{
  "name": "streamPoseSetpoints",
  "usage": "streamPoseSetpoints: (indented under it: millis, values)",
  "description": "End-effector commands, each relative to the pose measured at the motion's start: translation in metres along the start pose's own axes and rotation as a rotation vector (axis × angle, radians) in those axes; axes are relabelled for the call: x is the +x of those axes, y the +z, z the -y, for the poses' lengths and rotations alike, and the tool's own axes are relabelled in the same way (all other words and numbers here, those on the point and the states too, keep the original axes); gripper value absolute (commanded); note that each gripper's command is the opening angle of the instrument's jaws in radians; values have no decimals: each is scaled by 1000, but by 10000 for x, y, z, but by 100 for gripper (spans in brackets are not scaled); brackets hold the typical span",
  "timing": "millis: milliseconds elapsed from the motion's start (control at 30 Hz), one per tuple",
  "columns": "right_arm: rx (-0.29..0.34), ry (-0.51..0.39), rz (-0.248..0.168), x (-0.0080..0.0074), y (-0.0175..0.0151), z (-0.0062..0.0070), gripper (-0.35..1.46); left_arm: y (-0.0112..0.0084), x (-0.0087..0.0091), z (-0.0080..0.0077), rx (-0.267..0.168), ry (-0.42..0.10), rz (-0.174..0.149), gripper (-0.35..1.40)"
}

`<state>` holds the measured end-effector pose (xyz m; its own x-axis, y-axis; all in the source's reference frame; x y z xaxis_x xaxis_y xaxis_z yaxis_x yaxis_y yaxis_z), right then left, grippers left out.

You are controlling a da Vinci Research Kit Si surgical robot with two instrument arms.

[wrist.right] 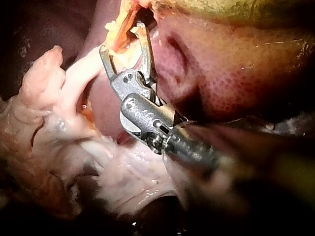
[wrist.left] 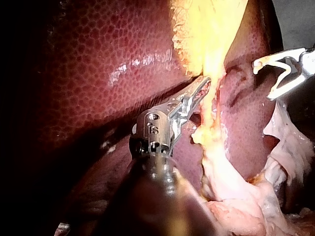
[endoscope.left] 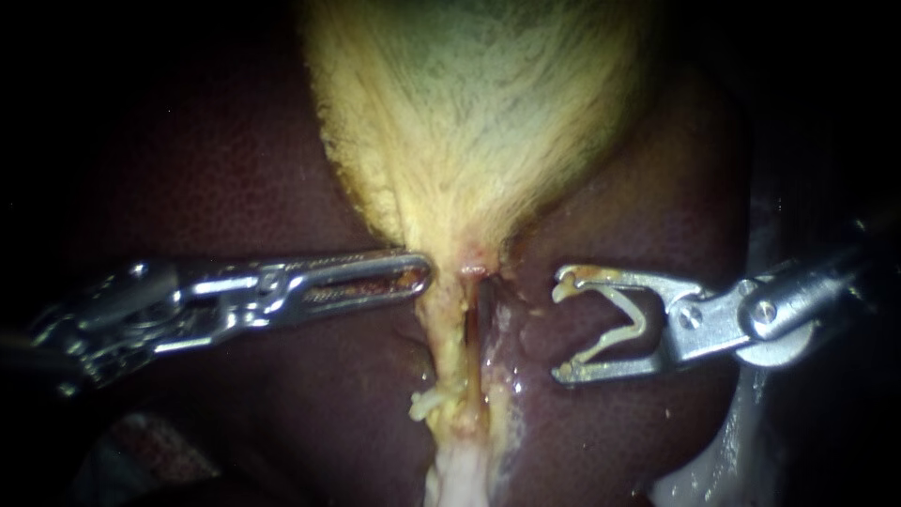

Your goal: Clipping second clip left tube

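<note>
Steel left claw (endoscope.left: 427, 272): closed flat, tip touched left tube (endoscope.left: 449, 329).
Right claw (endoscope.left: 557, 328): spread wide, gripped pale clip (endoscope.left: 638, 324), tube well ahead.

Darkness lay round my working field on every side; the light fell on the middle alone, glinting wetly there. At the right of the endoscope's view I saw a strip of pale grey, smooth surface (endoscope.left: 755, 432), black beyond it.
</note>
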<state>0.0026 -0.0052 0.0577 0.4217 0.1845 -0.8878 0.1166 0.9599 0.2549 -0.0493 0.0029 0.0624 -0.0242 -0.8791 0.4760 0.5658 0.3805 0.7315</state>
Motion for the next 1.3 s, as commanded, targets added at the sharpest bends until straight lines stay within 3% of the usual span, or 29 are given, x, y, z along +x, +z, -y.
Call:
streamPoseSetpoints:
  millis: [33, 300, 567, 833, 1067, 1300]
  values:
    - [4, 0, -2, -1, 2, 1, 60, -1, -1, 0, 1, 0, 0, -35]
    - [48, -21, -19, -6, 43, 20, 60, -31, -16, -8, -3, -7, -2, -35]
    - [81, 81, -23, -19, 107, 31, 60, -60, -30, -15, -21, -14, 12, -35]
    - [83, 120, -16, -42, 155, 21, 60, -73, -35, -7, -22, -18, 24, -35]
    - [61, 121, 66, -65, 159, 6, 59, -76, -35, 1, -25, -20, 29, -35]
    - [35, 123, 108, -75, 160, -6, 58, -79, -36, 11, -29, -22, 37, -35]
